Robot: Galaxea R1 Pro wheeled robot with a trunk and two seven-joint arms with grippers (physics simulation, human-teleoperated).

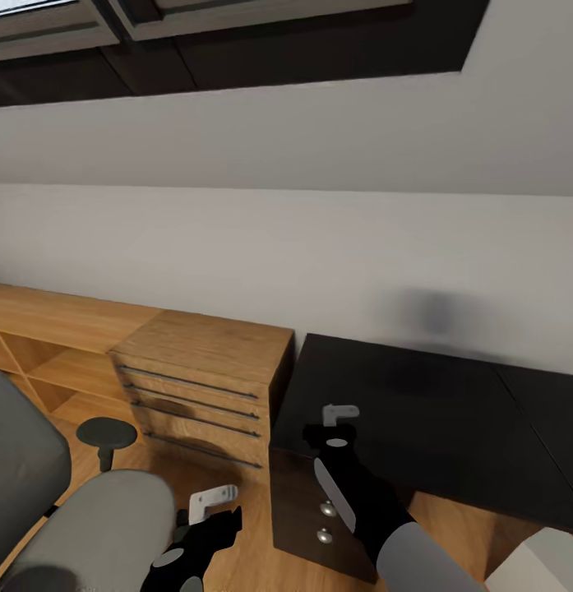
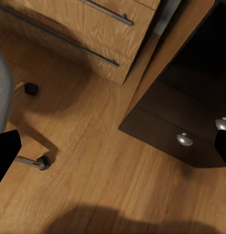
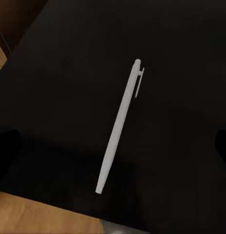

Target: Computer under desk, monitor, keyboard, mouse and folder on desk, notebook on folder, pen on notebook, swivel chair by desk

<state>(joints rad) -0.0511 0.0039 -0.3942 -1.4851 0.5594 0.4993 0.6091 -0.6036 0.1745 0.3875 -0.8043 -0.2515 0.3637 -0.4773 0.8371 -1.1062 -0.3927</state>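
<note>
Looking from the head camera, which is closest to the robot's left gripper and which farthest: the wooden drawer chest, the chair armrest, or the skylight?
From the left gripper:
1. Wooden drawer chest, just above and beyond it.
2. Chair armrest, off to its left; close to the chest's distance.
3. Skylight, high overhead, plainly farthest.

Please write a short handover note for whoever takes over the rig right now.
Right gripper: over the near left corner of the desk, holding nothing, fingers apart. The pen lies flat on the black top right under it.
Left gripper: low beside the swivel chair, empty, fingers apart, over the wood floor by the desk drawers.
Done: nothing arranged that these views show.
Left: pick up the pen; the folder, notebook, keyboard, mouse and monitor remain to be found and placed.
</note>
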